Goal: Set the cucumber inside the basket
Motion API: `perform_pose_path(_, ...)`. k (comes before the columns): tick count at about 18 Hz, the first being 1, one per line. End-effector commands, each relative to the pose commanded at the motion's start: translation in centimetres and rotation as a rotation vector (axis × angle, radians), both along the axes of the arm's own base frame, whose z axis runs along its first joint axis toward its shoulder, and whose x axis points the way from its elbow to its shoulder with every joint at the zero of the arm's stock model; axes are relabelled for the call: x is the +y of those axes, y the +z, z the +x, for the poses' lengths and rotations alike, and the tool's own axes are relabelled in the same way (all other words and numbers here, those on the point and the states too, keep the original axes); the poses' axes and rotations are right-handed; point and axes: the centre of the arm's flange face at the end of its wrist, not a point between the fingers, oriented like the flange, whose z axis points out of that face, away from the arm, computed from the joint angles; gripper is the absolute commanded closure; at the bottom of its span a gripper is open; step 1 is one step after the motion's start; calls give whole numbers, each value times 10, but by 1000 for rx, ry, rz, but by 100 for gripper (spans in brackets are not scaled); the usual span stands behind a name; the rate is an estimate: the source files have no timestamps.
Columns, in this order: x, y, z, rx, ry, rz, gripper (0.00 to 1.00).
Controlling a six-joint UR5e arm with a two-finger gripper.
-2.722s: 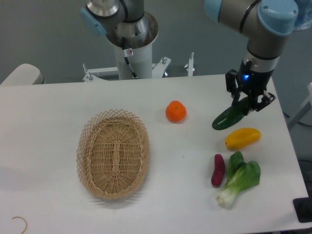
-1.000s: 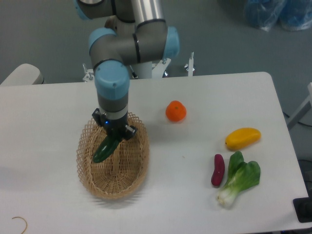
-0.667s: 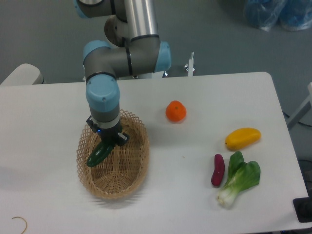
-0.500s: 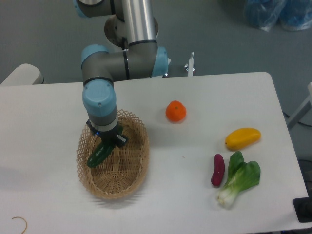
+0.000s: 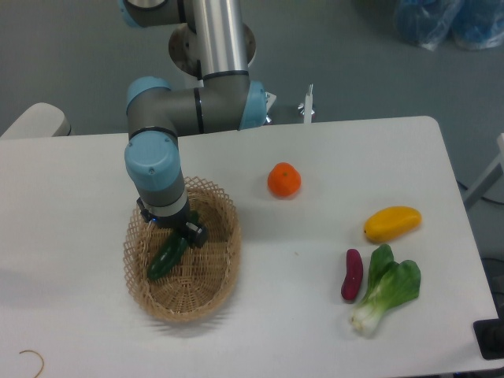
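Presently, the white table [image 5: 94, 173] carries everything in view, and the arm [image 5: 185, 106] reaches down from the back over its left half. Next in size, the basket [image 5: 213, 272] lies left of centre, long axis running front to back. The gripper [image 5: 175, 230] sits low over the basket's rear-left part, partly hidden under the wrist, so I cannot tell whether its fingers are parted or clamped. The cucumber [image 5: 165, 257] lies inside the basket, tilted, its upper end tucked right at the gripper's fingers and its lower end pointing toward the basket's front-left; whether the fingers actually touch it cannot be made out. Its lower end appears down on the woven floor. On the right half: bok choy [image 5: 387, 293] near the front edge, a yellow fruit [image 5: 391, 223] just behind it, an orange [image 5: 284, 179] near table centre and well apart from the basket, and a small red-purple vegetable [image 5: 351, 274] just left of the bok choy.
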Motion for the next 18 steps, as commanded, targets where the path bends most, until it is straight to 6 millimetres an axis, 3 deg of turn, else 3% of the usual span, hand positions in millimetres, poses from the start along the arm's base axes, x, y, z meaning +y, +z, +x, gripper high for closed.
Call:
perform_pose_path(5,22,59,-32,95,22,90,0)
perform_pose_path(8,3,97,-82,173,48,102,0)
perform_pose_path(12,-27,132,-137,221,40,121,0)
perform_pose_path(15,-55,151,-168,257,-23,105,0)
perform_pose_path(18,-90,154,-204,243,-49,58,0)
